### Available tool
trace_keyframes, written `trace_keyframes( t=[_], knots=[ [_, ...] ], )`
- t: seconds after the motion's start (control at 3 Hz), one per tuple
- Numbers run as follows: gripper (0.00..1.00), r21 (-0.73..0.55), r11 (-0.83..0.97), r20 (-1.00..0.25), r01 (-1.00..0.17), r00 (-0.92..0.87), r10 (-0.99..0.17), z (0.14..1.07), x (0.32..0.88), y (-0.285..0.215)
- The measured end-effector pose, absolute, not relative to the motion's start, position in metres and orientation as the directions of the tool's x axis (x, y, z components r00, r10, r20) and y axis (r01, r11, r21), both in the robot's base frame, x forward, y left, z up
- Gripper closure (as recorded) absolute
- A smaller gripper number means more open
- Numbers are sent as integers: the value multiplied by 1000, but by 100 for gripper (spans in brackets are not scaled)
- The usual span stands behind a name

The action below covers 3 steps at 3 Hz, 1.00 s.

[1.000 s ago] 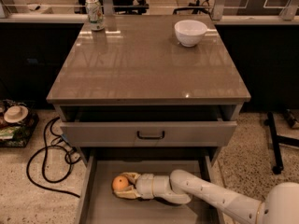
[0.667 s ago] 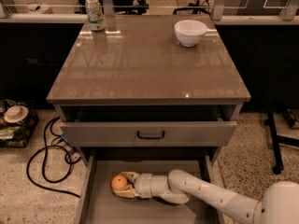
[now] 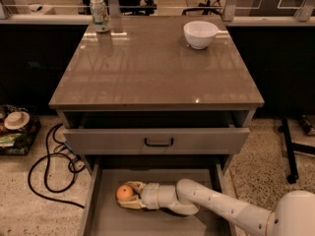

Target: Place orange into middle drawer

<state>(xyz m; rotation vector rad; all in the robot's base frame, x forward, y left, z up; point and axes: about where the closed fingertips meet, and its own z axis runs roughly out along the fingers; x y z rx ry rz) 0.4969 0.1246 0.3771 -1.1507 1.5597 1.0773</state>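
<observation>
The orange (image 3: 124, 193) is a small round bright fruit low inside the middle drawer (image 3: 106, 215), a wide grey tray pulled out below the top drawer. My gripper (image 3: 129, 194) reaches in from the lower right on a white arm. Its cream fingers (image 3: 134, 186) wrap around the orange from the right, above and below it. The orange sits at or just above the drawer floor, toward the left side.
The top drawer (image 3: 157, 140), with a grey front and black bar handle, stands partly open above. On the cabinet top are a white bowl (image 3: 200, 34) and a soda can (image 3: 100, 14). Black cables (image 3: 49, 166) lie on the floor at left; a black stand leg (image 3: 289, 149) at right.
The gripper with the orange has shifted slightly left inside the middle drawer. Nothing else has moved.
</observation>
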Motion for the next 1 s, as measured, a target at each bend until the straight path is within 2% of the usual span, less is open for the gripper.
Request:
trace_keyframes(
  t=[0.67,1.0],
  knots=[
    [6,135,185,-966,-973,-171,-195,377,495,128],
    [0,136,183,-966,-974,-171,-195,378,495,129]
  ],
)
